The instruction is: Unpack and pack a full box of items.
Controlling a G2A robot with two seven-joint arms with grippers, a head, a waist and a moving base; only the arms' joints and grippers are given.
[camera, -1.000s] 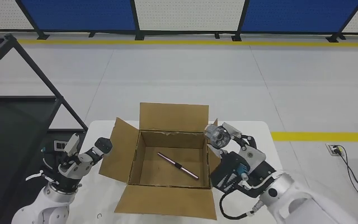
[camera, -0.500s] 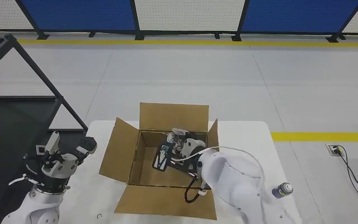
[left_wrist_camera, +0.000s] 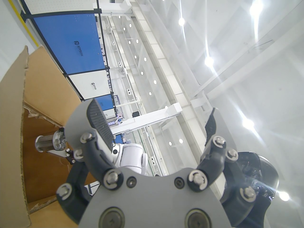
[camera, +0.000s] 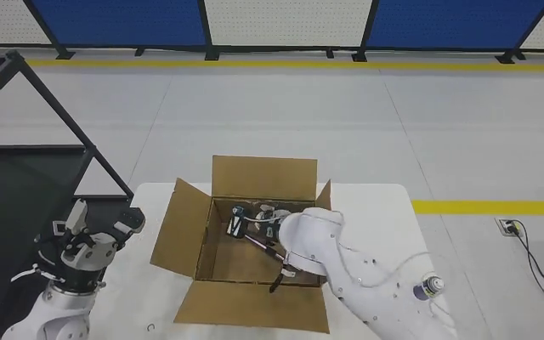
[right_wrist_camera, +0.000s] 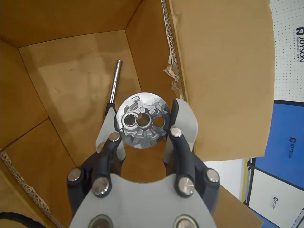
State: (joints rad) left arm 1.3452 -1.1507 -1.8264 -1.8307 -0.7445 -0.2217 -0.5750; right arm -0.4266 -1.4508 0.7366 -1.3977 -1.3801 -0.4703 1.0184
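**A:** Where is the box?

**B:** The cardboard box (camera: 263,177) sits in the middle of the white bench (camera: 374,208), with its flaps folded outward.

**A:** And the right arm?

**B:** It crosses the box's right wall, and the right gripper (camera: 248,219) is down inside near the back wall. A grey metal piece (camera: 262,209) shows at it, but I can't make out more from above.

**A:** Is anything on the box floor?

**B:** A thin rod (camera: 257,243) lies slantwise, partly hidden under the arm.

**A:** What about the left gripper (camera: 104,223)?

**B:** It is well apart from the box at the bench's left edge, with its fingers spread.

**A:** Anything else?

**B:** A small can (camera: 427,288) stands upright near the bench's right edge. A black rack (camera: 42,174) stands off to the left.
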